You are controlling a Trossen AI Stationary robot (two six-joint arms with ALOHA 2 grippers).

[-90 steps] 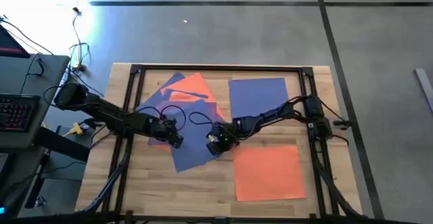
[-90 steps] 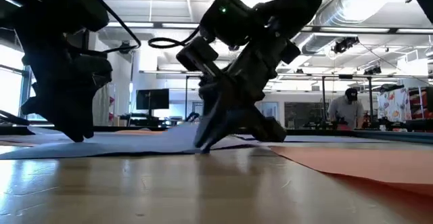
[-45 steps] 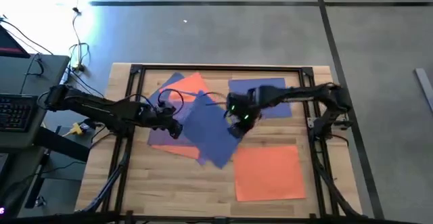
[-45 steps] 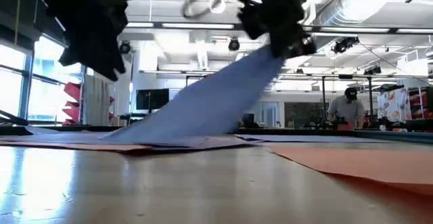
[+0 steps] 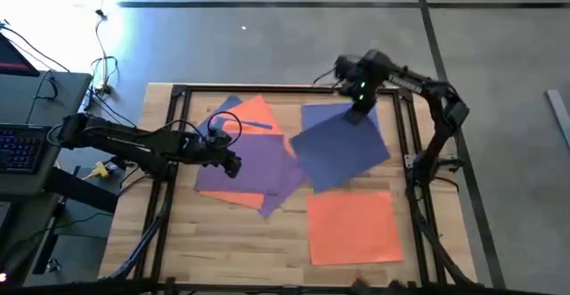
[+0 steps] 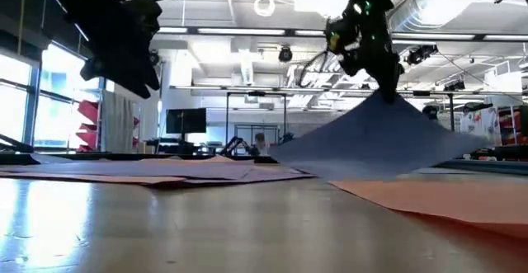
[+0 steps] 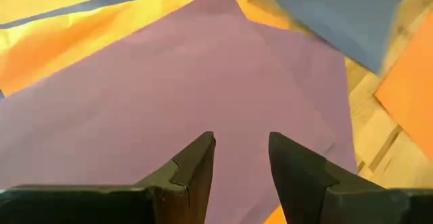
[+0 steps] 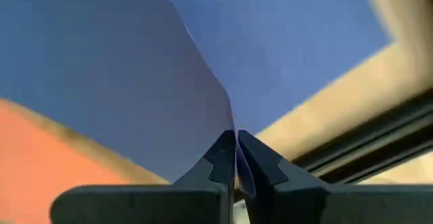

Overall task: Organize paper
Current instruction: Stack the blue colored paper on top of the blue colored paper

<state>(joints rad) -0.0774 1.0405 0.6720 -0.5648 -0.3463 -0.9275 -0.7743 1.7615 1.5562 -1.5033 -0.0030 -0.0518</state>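
Pinching the edge of one blue sheet (image 5: pixel 340 151), the right gripper (image 5: pixel 361 108) has its fingers closed flat on the paper and holds it off the table (image 5: pixel 267 241), the sheet hanging down from the fingers over a second blue sheet (image 5: pixel 331 114) lying beneath it. Just below that hanging sheet lies one orange sheet (image 5: pixel 354 227) on its own. The left gripper (image 5: pixel 233 163) hovers with its fingers parted and empty above one purple sheet (image 5: pixel 254 166); beyond that gripper, another orange sheet (image 5: pixel 251 115) and a blue one (image 5: pixel 223 110) peek out from under the purple.
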